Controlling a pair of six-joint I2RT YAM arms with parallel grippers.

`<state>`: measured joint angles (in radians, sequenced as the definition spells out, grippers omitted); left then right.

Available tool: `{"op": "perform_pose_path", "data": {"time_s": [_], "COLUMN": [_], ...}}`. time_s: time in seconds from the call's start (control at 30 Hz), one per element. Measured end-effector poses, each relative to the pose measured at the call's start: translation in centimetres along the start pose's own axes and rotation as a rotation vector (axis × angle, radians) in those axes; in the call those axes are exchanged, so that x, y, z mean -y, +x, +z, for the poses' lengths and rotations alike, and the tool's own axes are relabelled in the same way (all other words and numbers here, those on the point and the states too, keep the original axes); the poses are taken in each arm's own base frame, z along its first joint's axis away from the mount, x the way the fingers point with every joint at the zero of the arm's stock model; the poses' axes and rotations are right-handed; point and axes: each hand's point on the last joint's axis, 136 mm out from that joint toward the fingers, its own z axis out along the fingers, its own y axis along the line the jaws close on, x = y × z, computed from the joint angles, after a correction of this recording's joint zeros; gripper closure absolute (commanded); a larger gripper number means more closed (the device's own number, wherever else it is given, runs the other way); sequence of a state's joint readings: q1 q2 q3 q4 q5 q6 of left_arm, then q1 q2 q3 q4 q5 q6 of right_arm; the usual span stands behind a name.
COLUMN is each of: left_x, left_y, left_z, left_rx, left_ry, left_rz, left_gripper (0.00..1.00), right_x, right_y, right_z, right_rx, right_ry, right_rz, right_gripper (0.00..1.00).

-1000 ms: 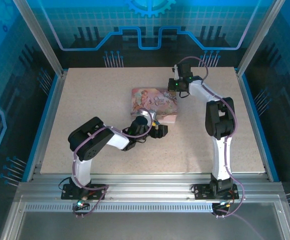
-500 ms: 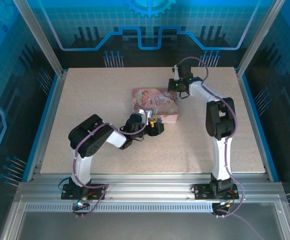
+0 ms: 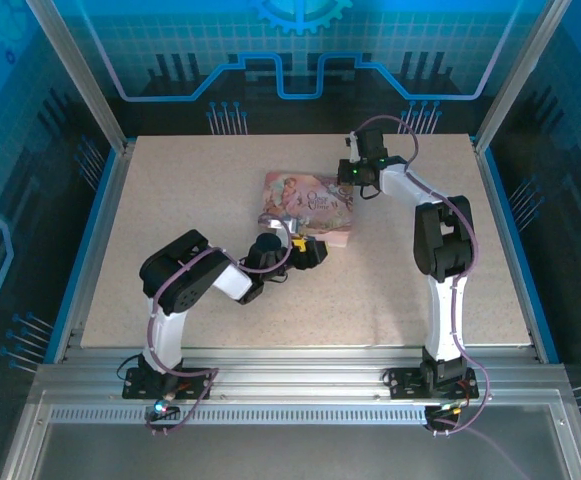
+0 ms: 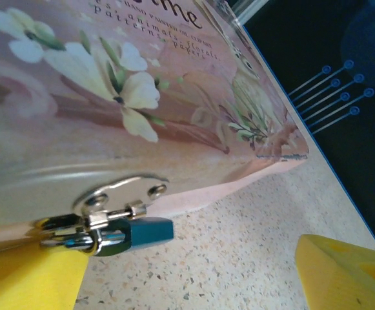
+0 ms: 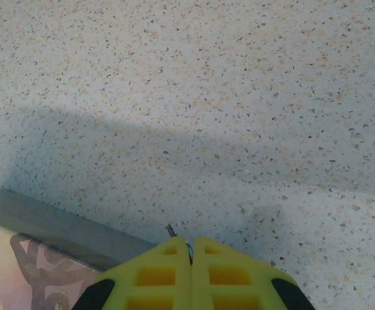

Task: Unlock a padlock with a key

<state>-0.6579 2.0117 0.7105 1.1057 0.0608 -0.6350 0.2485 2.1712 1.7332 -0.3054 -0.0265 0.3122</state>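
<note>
1. In the top view, the pink box (image 3: 310,205) lies flat near the middle of the bench (image 3: 190,190).
2. The left end effector (image 3: 308,250) sits at the 6 o'clock edge of the box, and the right end effector (image 3: 353,180) sits at its 2 o'clock corner.
3. In the left wrist view, the padlock (image 4: 119,234) hangs from a silvery hasp plate (image 4: 119,194) on the side wall of the pink box (image 4: 142,84). It is at 7 o'clock in that view.
4. The padlock shows a shiny metal part and a teal body. It lies sideways just above the speckled bench (image 4: 239,258).
5. The left end effector (image 4: 187,258) is released, with its 2 yellow fingers (image 4: 19,278) spread wide. The finger at 7 o'clock overlaps the padlock's metal end. The finger at 4 o'clock is well apart from it.
6. In the right wrist view, the right end effector (image 5: 190,242) is clenched, with its yellow tips pressed together.
7. A thin dark sliver, the key (image 5: 171,230), pokes out at the seam toward 11 o'clock, so this end effector is grasping the key.
8. The key's tip hovers over bare bench (image 5: 239,97), near a corner of the pink box (image 5: 32,271) at 8 o'clock.
</note>
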Motion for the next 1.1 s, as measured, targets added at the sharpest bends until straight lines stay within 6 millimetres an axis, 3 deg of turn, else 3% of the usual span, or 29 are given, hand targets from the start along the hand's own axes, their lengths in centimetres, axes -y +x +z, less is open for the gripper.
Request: {"op": "perform_pose_path", "data": {"time_s": [0.2, 0.3, 0.57, 0.73, 0.93, 1.1], "left_x": [-0.1, -0.1, 0.0, 0.1, 0.7, 1.4], "left_y": [-0.1, -0.1, 0.5, 0.9, 1.2, 1.2], "left_z": [0.0, -0.2, -0.7, -0.7, -0.7, -0.6], "left_rx": [0.015, 0.023, 0.002, -0.016, -0.033, -0.03], "left_ry": [-0.014, -0.009, 0.044, 0.068, 0.103, 0.132], "left_rz": [-0.001, 0.0, -0.036, -0.048, -0.069, -0.068], "left_gripper": [0.1, 0.13, 0.41, 0.48, 0.4, 0.25], "right_x": [0.0, -0.1, -0.5, -0.6, -0.7, -0.7], "right_y": [0.0, 0.1, 0.2, 0.2, 0.2, 0.2], "right_z": [0.0, 0.0, 0.0, 0.0, 0.0, -0.1], "right_rx": [0.0, -0.002, -0.005, -0.005, -0.005, -0.003], "right_ry": [0.0, -0.002, -0.01, -0.012, -0.013, -0.009], "right_rz": [0.0, -0.002, -0.006, -0.007, -0.008, -0.012], "right_gripper": [1.0, 1.0, 1.0, 1.0, 1.0, 1.0]}}
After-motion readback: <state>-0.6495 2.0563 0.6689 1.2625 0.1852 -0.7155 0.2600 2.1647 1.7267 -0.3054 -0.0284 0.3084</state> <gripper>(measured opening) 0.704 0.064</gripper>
